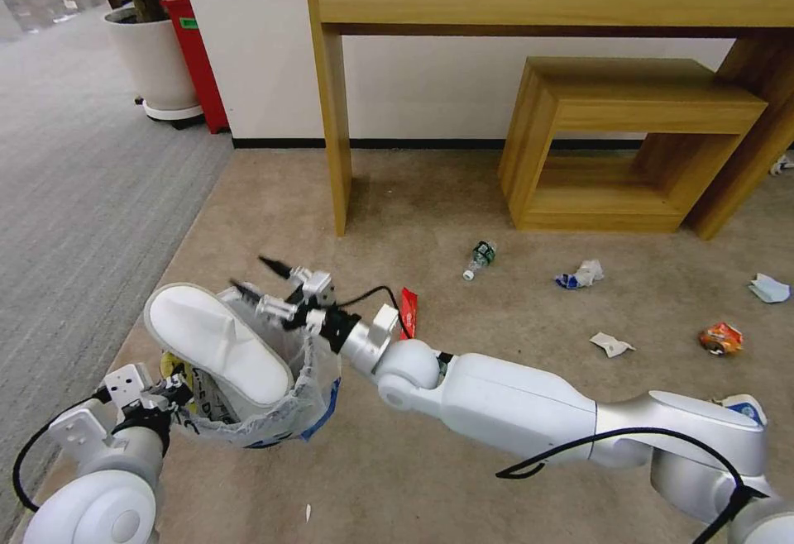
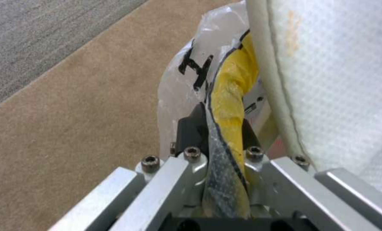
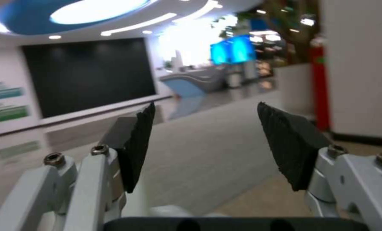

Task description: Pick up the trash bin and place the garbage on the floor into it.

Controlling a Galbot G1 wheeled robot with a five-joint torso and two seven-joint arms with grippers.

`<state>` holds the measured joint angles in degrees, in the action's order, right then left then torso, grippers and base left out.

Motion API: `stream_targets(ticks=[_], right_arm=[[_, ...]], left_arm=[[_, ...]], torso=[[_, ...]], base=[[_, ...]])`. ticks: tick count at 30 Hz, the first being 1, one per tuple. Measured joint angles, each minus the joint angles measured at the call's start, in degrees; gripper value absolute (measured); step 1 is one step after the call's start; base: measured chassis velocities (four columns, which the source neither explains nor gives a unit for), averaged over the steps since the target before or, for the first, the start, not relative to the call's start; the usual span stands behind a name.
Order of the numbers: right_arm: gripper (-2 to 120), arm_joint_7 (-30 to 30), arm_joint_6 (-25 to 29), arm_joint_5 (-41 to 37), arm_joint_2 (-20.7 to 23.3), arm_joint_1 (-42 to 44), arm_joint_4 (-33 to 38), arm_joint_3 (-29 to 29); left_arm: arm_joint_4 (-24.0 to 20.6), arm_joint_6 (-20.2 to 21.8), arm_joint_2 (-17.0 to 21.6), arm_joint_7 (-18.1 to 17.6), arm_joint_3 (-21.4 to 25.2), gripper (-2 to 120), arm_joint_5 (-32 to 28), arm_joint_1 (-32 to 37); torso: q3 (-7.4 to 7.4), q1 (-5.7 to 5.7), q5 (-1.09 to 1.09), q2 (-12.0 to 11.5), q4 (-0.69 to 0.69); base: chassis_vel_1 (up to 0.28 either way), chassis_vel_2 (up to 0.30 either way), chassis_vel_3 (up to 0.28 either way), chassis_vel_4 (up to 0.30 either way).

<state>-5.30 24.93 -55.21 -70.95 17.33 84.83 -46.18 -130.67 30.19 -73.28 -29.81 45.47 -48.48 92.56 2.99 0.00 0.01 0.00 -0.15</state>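
Note:
The trash bin (image 1: 273, 424), lined with a crinkly plastic bag, hangs just above the beige floor (image 1: 364, 486) at lower left. My left gripper (image 1: 169, 395) is shut on its near rim; the left wrist view shows the gripper (image 2: 223, 131) pinching the yellow rim and bag (image 2: 178, 96). A white slipper (image 1: 215, 341) sticks out of the bin, also visible as the slipper (image 2: 336, 80). My right gripper (image 1: 251, 274) hovers open over the bin's far rim, its pads (image 3: 135, 144) holding nothing. Garbage lies on the carpet: a red wrapper (image 1: 408, 311), a bottle (image 1: 480, 257) and crumpled paper (image 1: 581, 275).
More litter lies to the right: white paper (image 1: 612, 344), an orange crushed piece (image 1: 721, 337), a paper wad (image 1: 769, 288). A wooden desk (image 1: 331, 114) and open wooden cube (image 1: 612, 139) stand against the wall. Grey carpet (image 1: 74, 197) and a plant pot (image 1: 157, 64) are at left.

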Motion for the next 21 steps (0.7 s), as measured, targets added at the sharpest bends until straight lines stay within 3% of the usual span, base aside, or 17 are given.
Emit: stream_targets(ticks=[6,12,21], right_arm=[[75,-6.9,-4.8,-1.3,1.8,4.0,0.0,6.0],[80,-9.8,-6.8,-0.9,5.0,7.9,0.7,11.8],[83,-11.9,-10.1,-1.6,15.3,13.3,7.0,21.5]], left_arm=[[0.6,-0.1,0.1,0.0,0.1,3,0.2,-0.1],[1.3,-0.2,0.0,0.1,-0.3,3,0.6,-0.5],[2.8,-0.2,0.2,0.5,-0.9,3,1.2,-1.3]], torso=[[0.00,0.00,0.00,0.0,-0.01],[0.00,0.00,0.00,0.0,0.00],[0.00,0.00,0.01,0.0,-0.01]], base=[[0.000,0.000,0.000,0.000],[0.000,0.000,0.000,0.000],[0.000,0.000,0.000,0.000]])
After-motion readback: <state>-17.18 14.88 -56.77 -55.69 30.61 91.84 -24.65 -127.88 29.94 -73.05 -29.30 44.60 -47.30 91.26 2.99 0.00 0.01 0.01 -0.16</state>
